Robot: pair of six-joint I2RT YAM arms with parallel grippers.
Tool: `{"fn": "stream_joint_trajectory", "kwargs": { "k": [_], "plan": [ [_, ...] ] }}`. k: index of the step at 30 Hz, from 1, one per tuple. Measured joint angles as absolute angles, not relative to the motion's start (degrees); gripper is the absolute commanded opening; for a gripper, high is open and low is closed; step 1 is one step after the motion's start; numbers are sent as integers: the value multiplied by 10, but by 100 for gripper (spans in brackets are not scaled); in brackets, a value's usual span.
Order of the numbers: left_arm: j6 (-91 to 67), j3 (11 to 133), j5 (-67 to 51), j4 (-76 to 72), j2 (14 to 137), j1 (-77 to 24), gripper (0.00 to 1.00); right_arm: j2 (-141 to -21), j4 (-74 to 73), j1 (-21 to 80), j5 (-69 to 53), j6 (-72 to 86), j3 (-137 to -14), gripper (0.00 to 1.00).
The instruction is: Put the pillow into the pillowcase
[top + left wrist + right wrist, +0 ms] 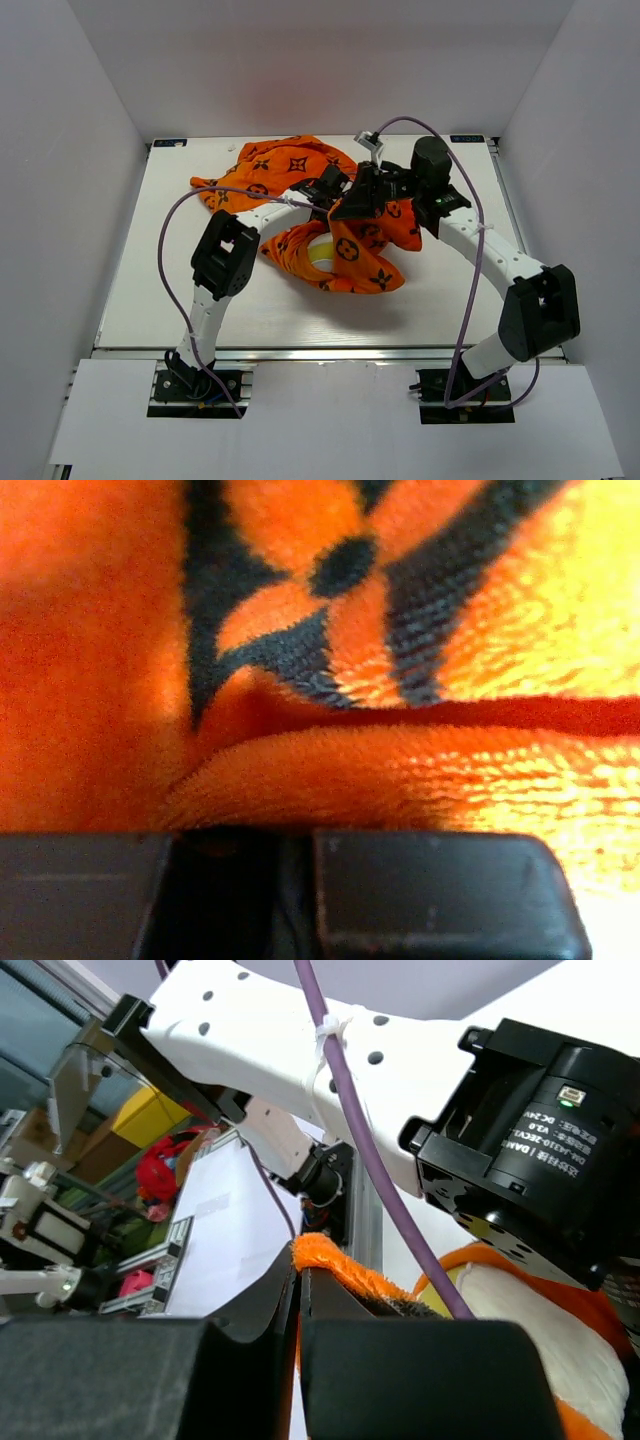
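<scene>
Orange, black-patterned pillowcase (pixel 300 165) is being kept bunched on the white tabletop (pixel 380 320). Its right-hand part is being held up off the rest of the pillowcase by the right gripper (pixel 298 1280); the jaws are being kept nearly together, with an orange edge of the pillowcase pinched between them. The left gripper (pixel 340 195) is being pressed against the pillowcase at its middle, just beside the right gripper. The left wrist view is being filled by fabric, so the jaw state cannot be told. The pale pillow (pixel 322 250) is being shown partly inside the pillowcase, at the near opening under the lifted fabric.
</scene>
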State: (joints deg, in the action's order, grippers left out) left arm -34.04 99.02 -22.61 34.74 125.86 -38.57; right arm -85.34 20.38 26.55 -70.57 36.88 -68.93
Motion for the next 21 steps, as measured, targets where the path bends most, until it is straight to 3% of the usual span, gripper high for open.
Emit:
{"fn": "stream_joint_trajectory", "kwargs": {
  "k": [4,6,9,10,15,18,20,21],
  "plan": [
    [-349,996,-237,351,1264,-381,16,-873,260,272,-722,417,-693,0],
    [-350,1011,-242,364,1273,-381,18,-874,202,284,-718,375,-706,1],
    [-350,1016,-249,369,1277,-379,22,-872,85,283,-700,289,-732,30],
    [-353,1011,-252,363,1275,-379,25,-867,60,267,-704,266,-733,44],
    [-362,969,-279,310,1256,-383,34,-799,-157,103,-728,22,-767,66],
    [-365,963,-293,305,1247,-371,35,-781,-330,-5,-726,-156,-830,71],
    [-365,965,-298,304,1247,-361,36,-764,-401,-37,-716,-234,-849,88],
    [-366,966,-299,305,1247,-357,36,-752,-417,-44,-708,-254,-844,89]
  ]
}}
